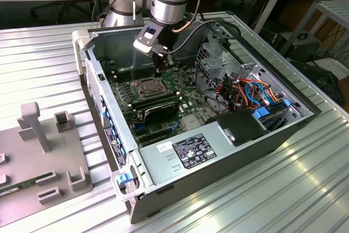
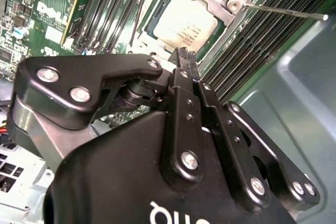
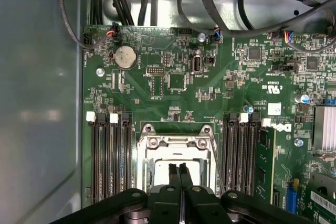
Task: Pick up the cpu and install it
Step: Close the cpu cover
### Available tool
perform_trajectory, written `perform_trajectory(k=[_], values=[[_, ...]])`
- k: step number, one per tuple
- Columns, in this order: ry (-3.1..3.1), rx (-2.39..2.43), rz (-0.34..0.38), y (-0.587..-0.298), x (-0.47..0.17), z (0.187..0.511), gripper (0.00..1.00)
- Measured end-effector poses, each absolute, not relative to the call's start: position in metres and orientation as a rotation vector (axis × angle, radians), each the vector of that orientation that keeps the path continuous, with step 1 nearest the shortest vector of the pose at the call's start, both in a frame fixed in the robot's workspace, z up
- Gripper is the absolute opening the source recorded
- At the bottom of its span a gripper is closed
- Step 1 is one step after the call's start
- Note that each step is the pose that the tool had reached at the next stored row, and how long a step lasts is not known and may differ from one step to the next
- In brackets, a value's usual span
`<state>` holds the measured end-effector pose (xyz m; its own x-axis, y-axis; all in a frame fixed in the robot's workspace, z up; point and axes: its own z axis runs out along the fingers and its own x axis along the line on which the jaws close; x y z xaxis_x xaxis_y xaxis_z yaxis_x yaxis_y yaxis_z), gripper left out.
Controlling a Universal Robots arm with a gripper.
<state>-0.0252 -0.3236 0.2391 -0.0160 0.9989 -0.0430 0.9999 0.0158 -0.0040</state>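
Inside the open computer case (image 1: 229, 181) on the bench (image 1: 43, 64), the tool (image 3: 177, 167) is being held just above the socket (image 3: 176, 142), fingers pressed together with nothing gripped. The cpu (image 2: 185, 23) is being seen seated in that socket on the motherboard (image 3: 157, 98).

Bright, even light; pale glare on the cpu (image 2: 185, 23) and ribbed table (image 1: 283, 189).
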Motion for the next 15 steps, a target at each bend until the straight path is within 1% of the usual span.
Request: perform_trajectory(k=[15], values=[[2.219,2.181,-0.048,-0.327,-0.042,0.237,0.11]])
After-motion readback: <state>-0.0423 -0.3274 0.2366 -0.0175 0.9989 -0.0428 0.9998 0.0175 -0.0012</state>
